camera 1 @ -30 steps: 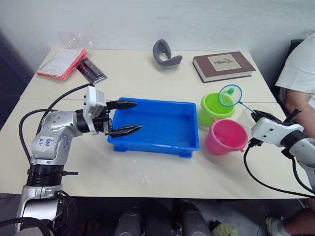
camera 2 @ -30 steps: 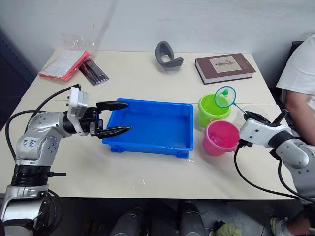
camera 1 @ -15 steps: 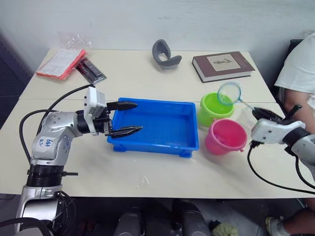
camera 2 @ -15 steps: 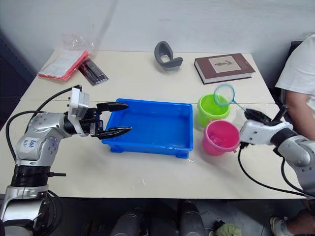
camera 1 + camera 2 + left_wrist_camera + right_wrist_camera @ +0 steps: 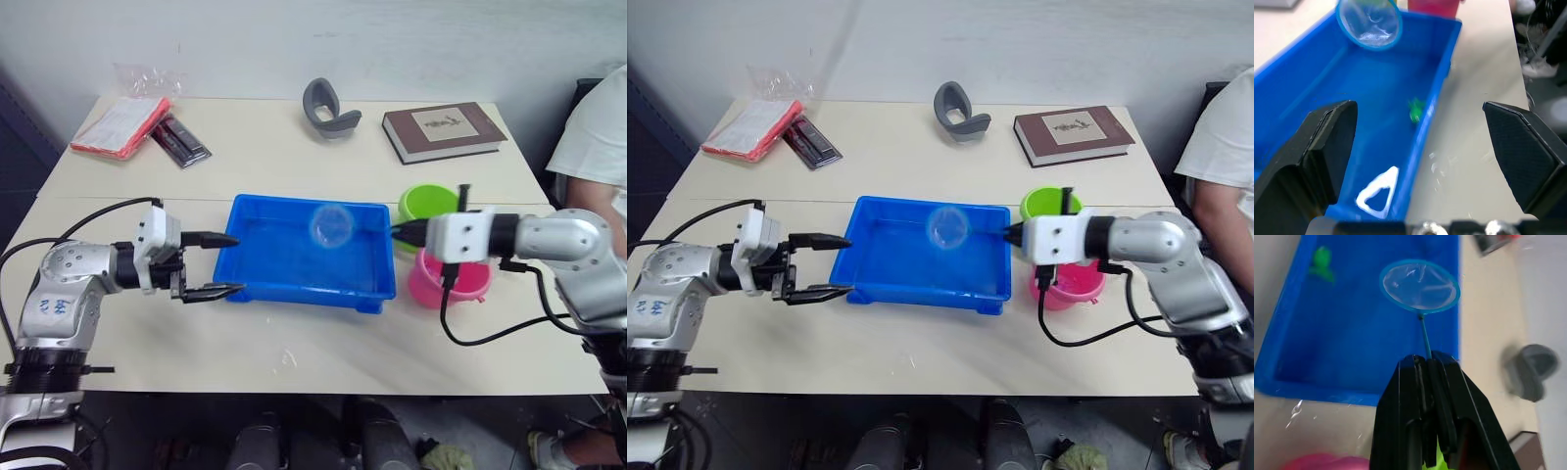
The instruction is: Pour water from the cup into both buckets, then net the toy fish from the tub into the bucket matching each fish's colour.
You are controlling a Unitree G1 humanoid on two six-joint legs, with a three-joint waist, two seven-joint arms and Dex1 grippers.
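We see the tub [image 5: 312,253] mid-surface, holding a green fish [image 5: 1415,110] yet to be caught; our right pincer [image 5: 1426,363] clamps the net [image 5: 1419,287] over the water to scoop it; our left pincer [image 5: 211,265] waits, spread wide, beside the tub's end.

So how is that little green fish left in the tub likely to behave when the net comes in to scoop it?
The green fish looks tiny and plastic, so probably very light and apt to slide away when nudged. It lies close to the wall of the tub, which may help trap it. The net, a mesh hoop on a thin handle in the right gripper, likely flexes slightly.
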